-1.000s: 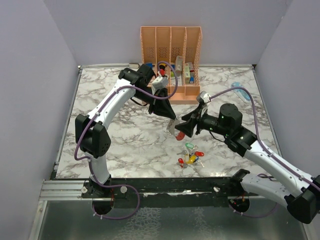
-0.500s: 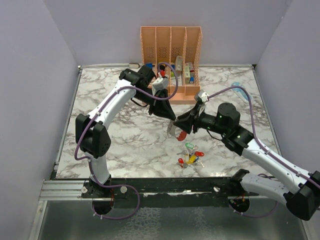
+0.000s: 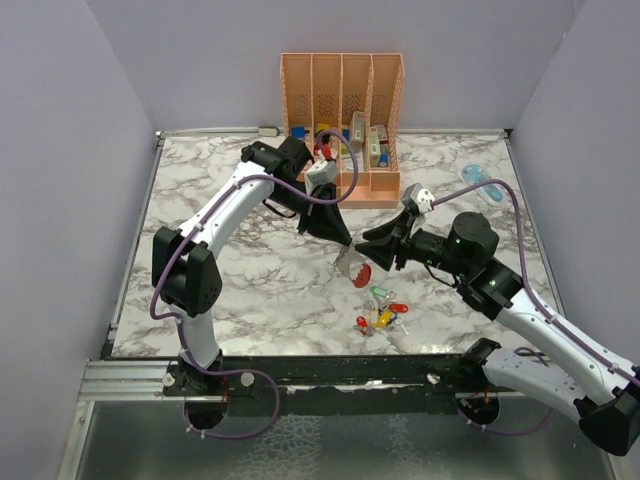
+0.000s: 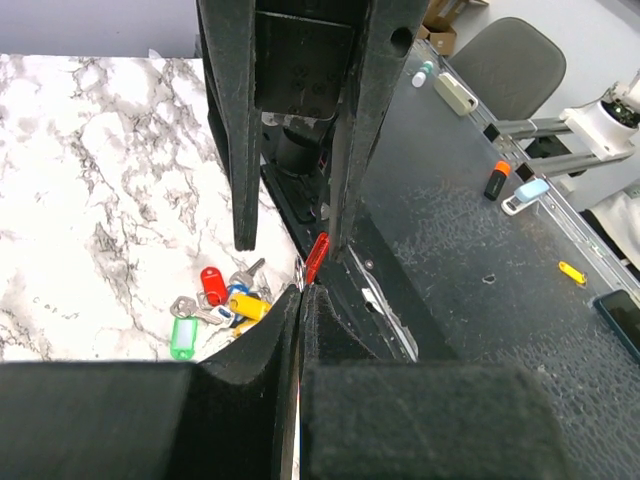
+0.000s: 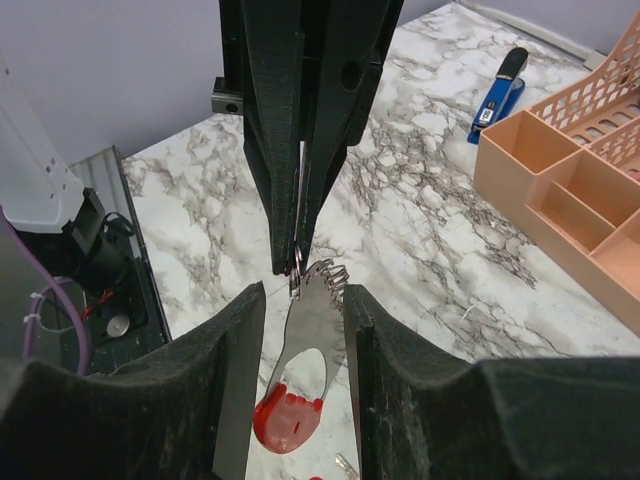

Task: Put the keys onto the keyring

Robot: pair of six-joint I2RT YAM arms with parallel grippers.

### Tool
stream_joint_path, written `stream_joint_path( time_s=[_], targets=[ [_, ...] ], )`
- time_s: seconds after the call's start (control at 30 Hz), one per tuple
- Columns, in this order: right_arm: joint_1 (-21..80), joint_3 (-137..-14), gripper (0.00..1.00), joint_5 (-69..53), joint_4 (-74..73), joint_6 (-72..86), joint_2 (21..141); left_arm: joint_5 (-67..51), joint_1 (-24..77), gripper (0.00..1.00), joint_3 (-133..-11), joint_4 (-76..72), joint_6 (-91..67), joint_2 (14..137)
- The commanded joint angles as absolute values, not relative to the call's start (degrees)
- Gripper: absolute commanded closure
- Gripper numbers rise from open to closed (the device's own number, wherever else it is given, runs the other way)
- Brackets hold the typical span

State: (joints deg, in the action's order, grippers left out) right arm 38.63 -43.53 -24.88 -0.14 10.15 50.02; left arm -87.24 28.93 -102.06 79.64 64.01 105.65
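The keyring point(image 3: 353, 268) is a flat silver piece with a red end and hangs above the table's middle. My left gripper point(image 3: 343, 243) is shut on its top edge. In the right wrist view the keyring point(image 5: 312, 330) hangs red end down between the fingers of my right gripper point(image 5: 304, 292), which is open. Its right finger point(image 5: 365, 330) is at the keyring's spring edge and its left finger stands apart. The keys point(image 3: 380, 312) lie bunched on the marble below, with red, yellow, green and blue heads. In the left wrist view they point(image 4: 215, 303) lie beyond my shut left gripper point(image 4: 301, 290).
A peach organiser point(image 3: 340, 62) with small coloured items stands at the back. A pale blue flat tool point(image 3: 480, 183) lies at the right back. A dark blue stick-shaped tool point(image 5: 500, 85) lies beside the organiser point(image 5: 560, 170). The table's front edge runs just below the keys.
My right gripper has closed partway, with the fingers still round the keyring. The left gripper and keyring have barely moved.
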Motion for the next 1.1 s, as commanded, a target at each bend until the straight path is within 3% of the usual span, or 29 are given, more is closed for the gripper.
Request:
stream_joint_path(
  time_s=[0.0,0.23,0.4,0.5,1.07],
  targets=[
    [38.94,-44.65,0.63,-27.70,-2.77,6.80,50.60,-89.71,30.32,1.00,-101.77,80.42,65.12,103.01],
    [38.94,-47.58,0.63,-32.04,-9.14,3.34,51.50,-81.89,31.52,1.00,-101.42,77.65,61.34,101.01],
    [38.93,-51.15,0.63,-32.67,-17.14,0.16,51.36,-66.66,33.96,1.00,-95.54,59.03,42.02,94.94],
    [38.94,-53.81,0.63,-31.75,-22.42,-1.61,52.04,-58.72,35.34,1.00,-91.68,50.88,38.17,89.90],
    [38.94,-51.56,0.68,-30.59,-23.23,-4.72,52.82,-56.34,43.09,1.00,-98.88,65.77,49.53,92.22]
  ],
)
